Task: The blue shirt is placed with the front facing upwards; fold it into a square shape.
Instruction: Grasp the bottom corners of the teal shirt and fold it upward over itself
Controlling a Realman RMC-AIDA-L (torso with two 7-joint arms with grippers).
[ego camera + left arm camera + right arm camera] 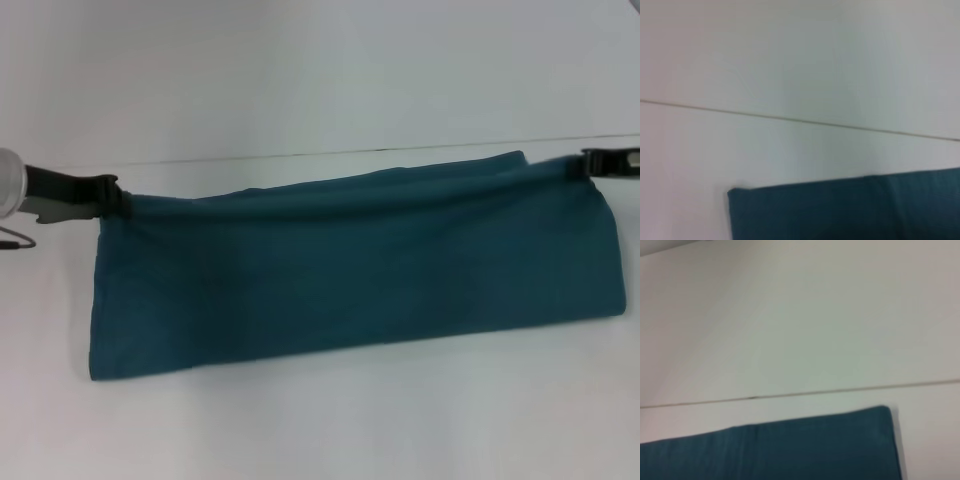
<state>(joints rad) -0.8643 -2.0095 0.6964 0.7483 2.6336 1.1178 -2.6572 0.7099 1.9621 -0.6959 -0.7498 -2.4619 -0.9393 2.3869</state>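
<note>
The blue shirt point(350, 270) is a long dark teal band stretched across the white table, with no print or neck showing. My left gripper point(116, 197) is shut on its upper left corner. At the far right my right gripper point(582, 165) is shut on the upper right corner. The held top edge looks lifted and taut between the two grippers, while the lower part rests on the table. Each wrist view shows only a folded edge of the shirt point(850, 210) point(780, 450), without any fingers.
The white table point(320, 420) runs all around the shirt. A thin seam line point(330, 152) crosses it just behind the shirt's top edge. A dark cable loop point(15, 240) hangs under the left arm.
</note>
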